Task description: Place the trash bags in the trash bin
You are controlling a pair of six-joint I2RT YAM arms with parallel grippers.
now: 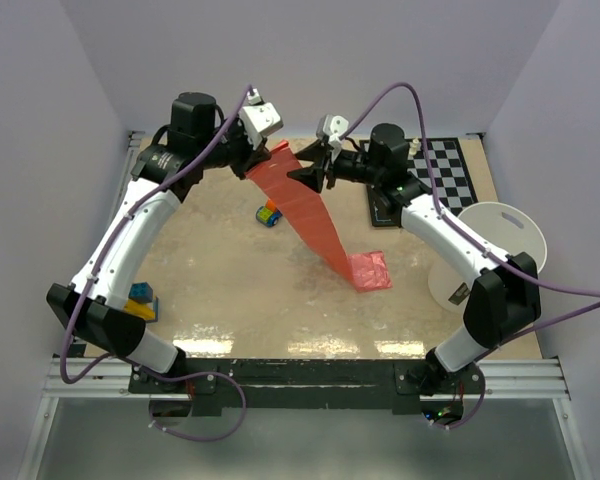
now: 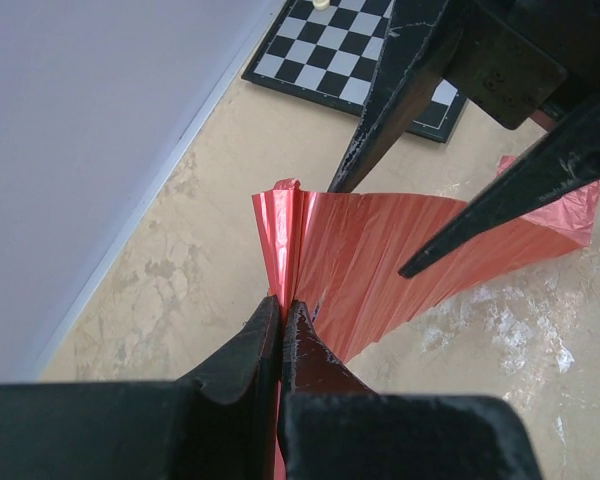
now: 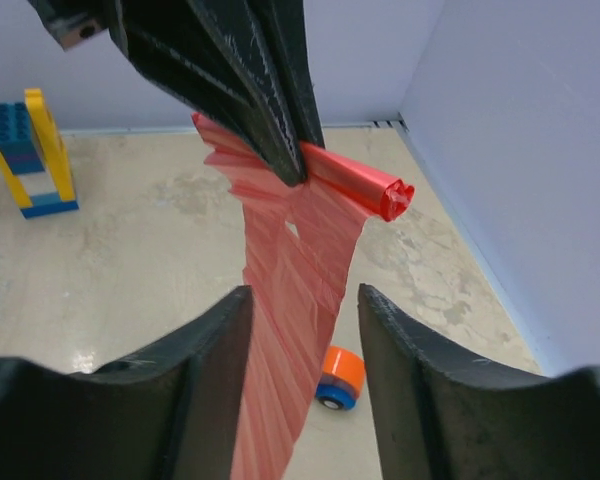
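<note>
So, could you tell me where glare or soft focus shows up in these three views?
Top external: glare patches on the table at its near edge. Left wrist: the trash bag is sharp, the left gripper soft by the lens. Right wrist: the right gripper blurs low down, the bag crisp.

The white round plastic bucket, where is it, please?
Top view: the bucket is at the table's right edge, beside the right arm, nearer than the black-and-white checkerboard.
</note>
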